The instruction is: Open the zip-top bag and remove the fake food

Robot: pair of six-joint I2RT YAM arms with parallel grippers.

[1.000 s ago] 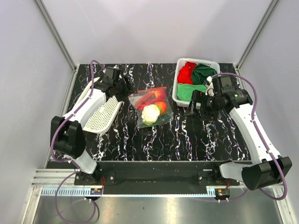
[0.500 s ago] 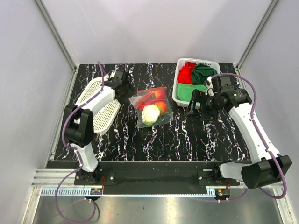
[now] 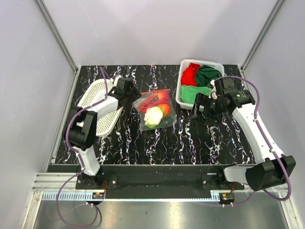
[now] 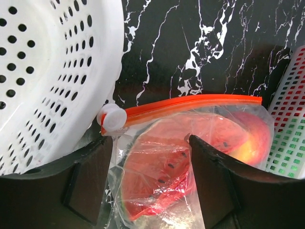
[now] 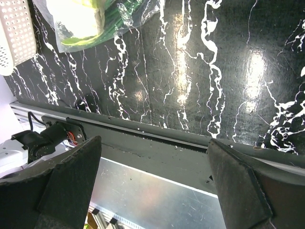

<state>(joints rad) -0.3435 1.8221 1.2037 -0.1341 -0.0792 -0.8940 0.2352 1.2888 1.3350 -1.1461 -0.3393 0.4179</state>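
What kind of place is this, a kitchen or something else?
Likely a robotics lab test cell, not a kitchen: left arm and right arm mounted by a metal rail, plain white walls, bagged fake food.

- zip-top bag (image 4: pixel 209 125): clear, with an orange-red zip strip (image 4: pixel 190 102) and a white slider (image 4: pixel 112 118).
- watermelon slice (image 4: pixel 157 164): red, black seeds.
- tabletop (image 3: pixel 190 138): black, veined white like marble.
- basket (image 4: pixel 43 71): white, dotted with holes.
- cloths (image 3: pixel 189 74): red and green.

Bare table (image 3: pixel 200 143) wide in front of bag (image 3: pixel 153 109), oval basket (image 3: pixel 102 119) crowds left gripper (image 3: pixel 132 97) at bag's left end, narrow gap between bag and cloth basket (image 3: pixel 178 93), right gripper (image 3: pixel 195 113) beside that gap.
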